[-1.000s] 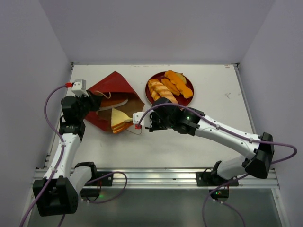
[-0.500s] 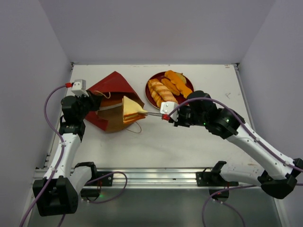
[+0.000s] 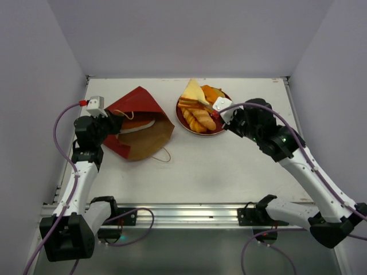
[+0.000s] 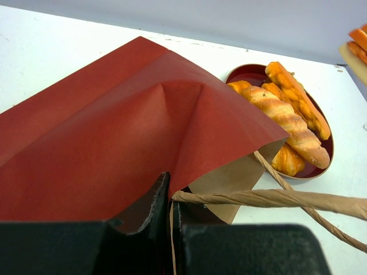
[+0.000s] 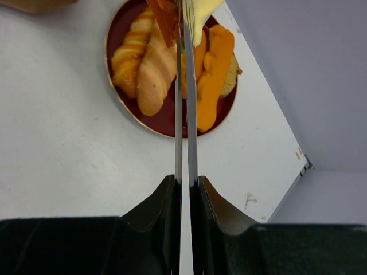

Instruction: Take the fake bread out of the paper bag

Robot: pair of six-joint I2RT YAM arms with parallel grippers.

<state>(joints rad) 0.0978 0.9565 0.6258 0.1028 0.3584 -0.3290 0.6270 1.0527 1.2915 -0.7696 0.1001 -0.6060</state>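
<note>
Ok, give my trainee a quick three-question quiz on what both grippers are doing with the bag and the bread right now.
1. True or false: the left gripper is open and clear of the paper bag.
2. What is the right gripper holding? A) nothing B) the sandwich wedge C) the paper bag
3. Fill in: the braided loaf lies on the round dark red ____.
Key: 1 false, it is shut on the bag's edge. 2 B. 3 plate.
</note>
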